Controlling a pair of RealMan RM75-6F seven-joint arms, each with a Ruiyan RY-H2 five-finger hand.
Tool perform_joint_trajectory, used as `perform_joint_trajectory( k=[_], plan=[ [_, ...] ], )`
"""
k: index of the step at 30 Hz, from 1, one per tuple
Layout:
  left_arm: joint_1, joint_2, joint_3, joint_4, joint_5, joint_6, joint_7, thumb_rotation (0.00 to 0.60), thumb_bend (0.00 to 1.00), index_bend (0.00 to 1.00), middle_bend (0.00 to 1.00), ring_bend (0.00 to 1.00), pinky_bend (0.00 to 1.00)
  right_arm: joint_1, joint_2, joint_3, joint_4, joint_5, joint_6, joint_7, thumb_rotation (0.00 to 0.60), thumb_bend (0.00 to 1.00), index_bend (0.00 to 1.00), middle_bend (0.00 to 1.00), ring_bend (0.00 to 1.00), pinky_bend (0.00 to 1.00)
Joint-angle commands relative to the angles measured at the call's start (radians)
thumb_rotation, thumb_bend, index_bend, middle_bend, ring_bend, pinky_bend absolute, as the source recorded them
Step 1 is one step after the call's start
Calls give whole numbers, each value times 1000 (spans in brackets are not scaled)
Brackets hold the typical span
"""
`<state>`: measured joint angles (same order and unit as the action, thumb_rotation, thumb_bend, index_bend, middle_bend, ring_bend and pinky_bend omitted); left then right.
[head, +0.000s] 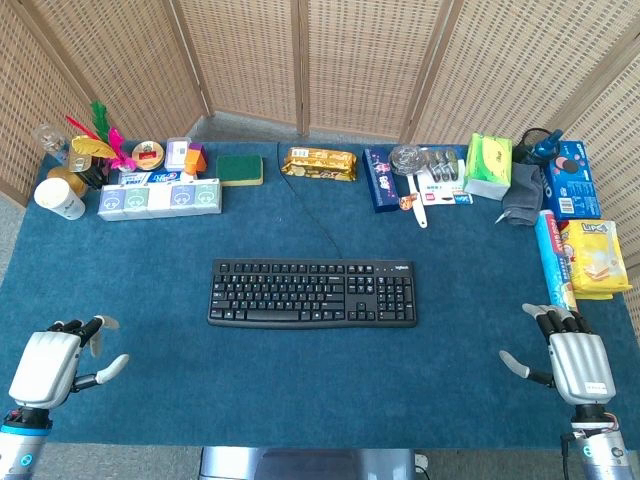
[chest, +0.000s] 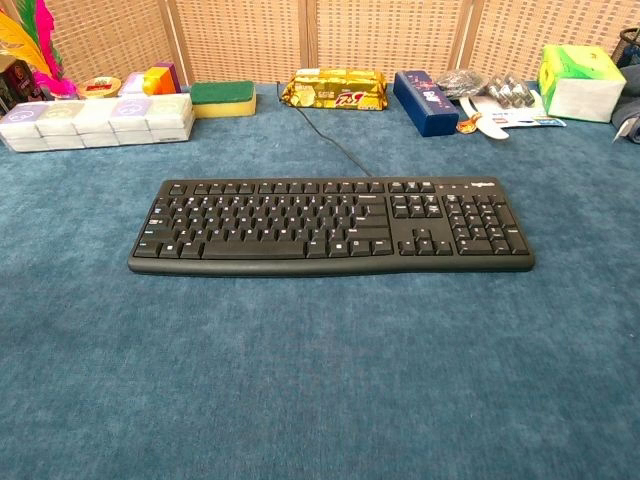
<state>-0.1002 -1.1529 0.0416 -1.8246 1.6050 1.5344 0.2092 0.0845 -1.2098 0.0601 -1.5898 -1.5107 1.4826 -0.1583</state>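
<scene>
Left hand (head: 50, 365) and right hand (head: 575, 360) both spread, empty, above mat near corners. Keyboard (head: 313, 293) centred between, ahead of both, long axis left-right, roughly equidistant.

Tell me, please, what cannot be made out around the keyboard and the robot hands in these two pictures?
- Left robot hand and right robot hand: absent from the chest view, outside its frame; the head view alone shows them, empty, fingers apart.
- Keyboard key legends: too small to read in either view.
- Keyboard cable: its far end disappears over the table's back edge.
- Dark cloth, head view: covers whatever lies under it.
</scene>
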Motion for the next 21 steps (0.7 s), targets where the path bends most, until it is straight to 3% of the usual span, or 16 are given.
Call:
perform_joint_trajectory(
  k=[1, 12, 21],
  plan=[
    [1, 1, 0, 0, 0, -3, 1, 0, 118, 394, 663, 543, 524, 0, -1, 0, 0, 1, -1, 2, 0, 187, 224, 281, 230, 215],
    [-21, 38, -25, -27, 4, -32, 5, 0, 119, 394, 663, 543, 524, -12, 9, -6, 2, -13, 22, 19, 0, 187, 224, 280, 230, 215],
    [-132, 51, -92, -52, -57, -182, 18, 0, 119, 394, 663, 543, 524, -23, 13, -10, 1, -19, 37, 26, 0, 186, 225, 281, 231, 215]
  ],
)
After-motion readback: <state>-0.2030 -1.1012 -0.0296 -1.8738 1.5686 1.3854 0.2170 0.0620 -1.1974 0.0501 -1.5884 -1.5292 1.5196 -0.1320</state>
